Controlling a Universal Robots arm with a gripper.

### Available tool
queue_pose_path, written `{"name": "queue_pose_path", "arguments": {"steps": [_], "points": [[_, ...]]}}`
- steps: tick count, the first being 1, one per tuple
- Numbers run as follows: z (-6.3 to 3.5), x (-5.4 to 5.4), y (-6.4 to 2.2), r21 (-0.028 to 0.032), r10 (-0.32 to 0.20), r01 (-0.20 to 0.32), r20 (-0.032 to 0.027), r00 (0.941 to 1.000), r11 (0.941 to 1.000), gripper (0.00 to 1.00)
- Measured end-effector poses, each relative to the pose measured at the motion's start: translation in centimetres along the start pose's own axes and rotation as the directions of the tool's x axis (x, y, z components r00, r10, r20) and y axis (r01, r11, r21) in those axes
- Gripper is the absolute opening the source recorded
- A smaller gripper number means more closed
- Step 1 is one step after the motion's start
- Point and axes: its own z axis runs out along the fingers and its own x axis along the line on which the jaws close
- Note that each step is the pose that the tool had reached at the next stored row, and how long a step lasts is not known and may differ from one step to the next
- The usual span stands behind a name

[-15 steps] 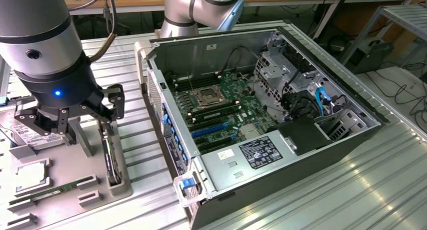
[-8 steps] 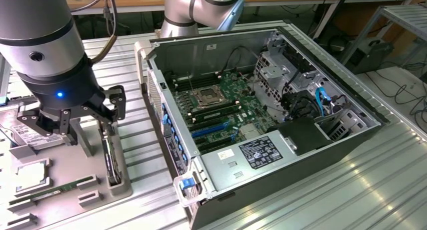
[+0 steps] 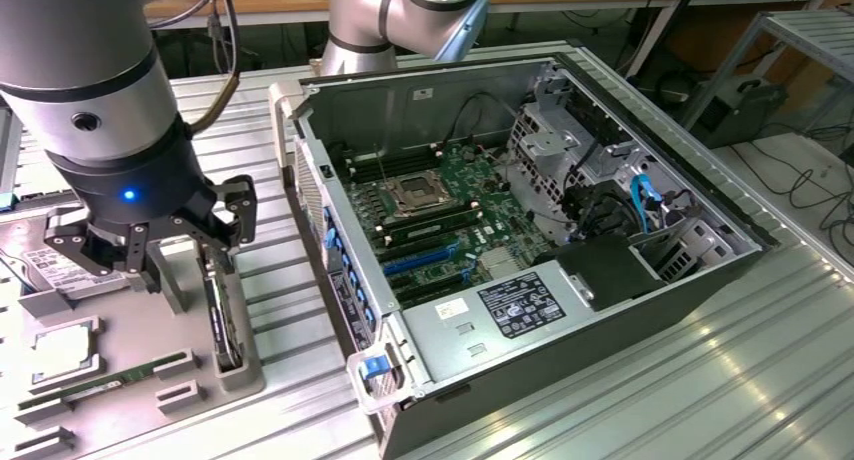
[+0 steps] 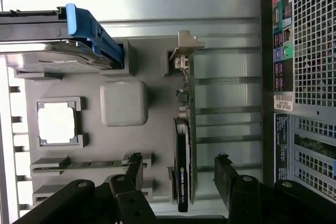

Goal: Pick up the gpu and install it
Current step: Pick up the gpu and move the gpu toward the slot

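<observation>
The gpu (image 4: 185, 129) stands on edge in a slot of the grey fixture tray (image 4: 152, 82). It is a thin green card with a black cooler on one face and a silver bracket (image 4: 185, 44) at one end. My gripper (image 4: 178, 158) is open, one black finger (image 4: 134, 169) on each side of the card and apart from it. In the exterior view the gripper (image 3: 196, 270) hangs low over the gpu (image 3: 230, 325) at the exterior view's left, beside the open computer case (image 3: 534, 230).
The tray also holds a hard drive with a blue handle (image 4: 58, 40), a processor (image 4: 58, 123), a memory stick (image 4: 79, 164) and a tall grey square post (image 4: 123, 103). In the case the motherboard (image 3: 441, 215) lies exposed with blue slots (image 3: 420, 260). The case's rear panel (image 4: 310, 77) stands close to the tray.
</observation>
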Motion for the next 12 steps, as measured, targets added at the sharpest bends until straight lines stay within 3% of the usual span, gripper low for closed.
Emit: {"name": "queue_pose_path", "arguments": {"steps": [12], "points": [[1.04,0.0,-0.03,0.0,0.0,0.0,0.0,1.0,1.0,0.66]]}}
